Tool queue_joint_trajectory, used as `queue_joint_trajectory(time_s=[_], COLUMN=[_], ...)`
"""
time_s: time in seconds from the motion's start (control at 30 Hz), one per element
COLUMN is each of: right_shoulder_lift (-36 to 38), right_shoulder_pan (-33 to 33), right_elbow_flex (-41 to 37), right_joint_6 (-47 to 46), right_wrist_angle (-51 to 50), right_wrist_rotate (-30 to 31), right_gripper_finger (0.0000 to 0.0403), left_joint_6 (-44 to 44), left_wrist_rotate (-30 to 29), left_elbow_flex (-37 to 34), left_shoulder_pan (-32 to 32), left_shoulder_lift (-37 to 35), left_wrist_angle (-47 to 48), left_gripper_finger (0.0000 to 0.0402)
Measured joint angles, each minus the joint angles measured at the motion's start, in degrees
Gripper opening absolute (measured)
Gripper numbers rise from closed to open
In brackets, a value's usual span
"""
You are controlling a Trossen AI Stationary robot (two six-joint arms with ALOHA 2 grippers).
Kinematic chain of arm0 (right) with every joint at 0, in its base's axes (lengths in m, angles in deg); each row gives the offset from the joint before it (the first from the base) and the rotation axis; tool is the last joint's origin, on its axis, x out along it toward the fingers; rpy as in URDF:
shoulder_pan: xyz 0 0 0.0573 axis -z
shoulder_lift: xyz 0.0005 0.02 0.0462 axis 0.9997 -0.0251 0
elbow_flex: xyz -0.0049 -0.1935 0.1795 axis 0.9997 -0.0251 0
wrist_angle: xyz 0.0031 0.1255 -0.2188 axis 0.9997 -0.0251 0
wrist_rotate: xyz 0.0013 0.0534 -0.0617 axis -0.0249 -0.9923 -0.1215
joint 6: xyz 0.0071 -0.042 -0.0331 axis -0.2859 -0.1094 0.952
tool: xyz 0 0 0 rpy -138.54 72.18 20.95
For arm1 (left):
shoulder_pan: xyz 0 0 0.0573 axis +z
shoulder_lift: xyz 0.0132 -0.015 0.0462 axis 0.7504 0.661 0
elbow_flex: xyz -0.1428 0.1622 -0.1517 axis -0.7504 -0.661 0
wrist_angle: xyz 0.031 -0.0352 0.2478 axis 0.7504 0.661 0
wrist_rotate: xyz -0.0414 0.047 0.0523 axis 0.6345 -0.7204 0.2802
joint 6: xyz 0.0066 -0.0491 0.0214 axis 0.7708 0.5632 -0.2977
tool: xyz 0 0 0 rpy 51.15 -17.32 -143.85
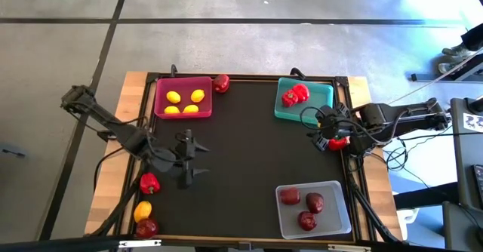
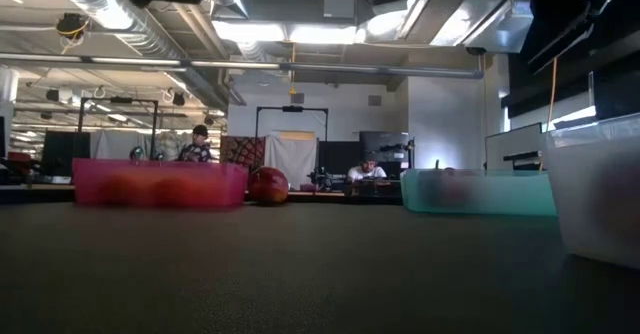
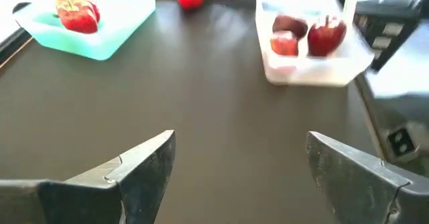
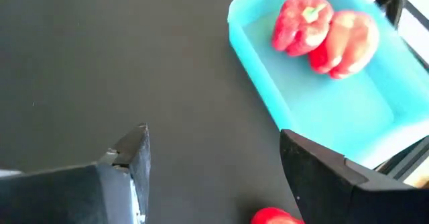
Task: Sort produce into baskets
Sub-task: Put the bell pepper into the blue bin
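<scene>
The bench (image 1: 241, 154) is covered by a dark mat. Three baskets are placed on it. The magenta basket (image 1: 183, 98) is located at the far left and contains four yellow lemons (image 1: 185, 102). A red apple (image 1: 221, 83) lies on the mat just beside this basket's right edge. The teal basket (image 1: 305, 101) is located at the far right and contains two red peppers (image 1: 295, 94), which touch each other. The clear basket (image 1: 313, 209) is located at the near right and contains three dark red apples (image 1: 303, 206).

The left gripper (image 1: 198, 160) is positioned above bare mat, left of centre, with its fingers spread wide and nothing between them. Beside the left arm, near the bench's left edge, a red pepper (image 1: 149, 182), a yellow lemon (image 1: 143, 210) and a dark red apple (image 1: 146, 227) are seen unsorted.

The right gripper (image 1: 314, 124) is positioned just beside the near edge of the teal basket. Its fingers are parted and nothing is held. A further red pepper (image 1: 337, 141) lies close beside this gripper, towards the bench's right edge.
</scene>
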Motion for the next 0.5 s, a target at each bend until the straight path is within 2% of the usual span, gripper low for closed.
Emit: queue_joint_trajectory(time_s=[0.17,0.3,0.5], right_shoulder_lift=[-1.0,-1.9,-4.7], right_shoulder_pan=[0.0,0.0,2.1], right_elbow_flex=[0.0,0.0,-0.2], right_joint_6=[-3.1,-7.2,-14.6], right_wrist_angle=[-0.7,-7.0,-18.5], right_wrist_rotate=[-4.2,-5.3,-5.9], right_gripper_finger=[0.0246,0.0255,0.033], left_joint_6=[0.9,0.7,-0.8], left_wrist_rotate=[-0.5,-0.5,-0.3], left_elbow_flex=[-5.2,-5.9,-6.0], left_shoulder_pan=[-0.2,-0.2,-0.2], left_shoulder_lift=[-1.4,-1.6,-1.5], left_wrist_angle=[-7.0,-8.7,-9.1], left_gripper_finger=[0.0327,0.0327,0.0327])
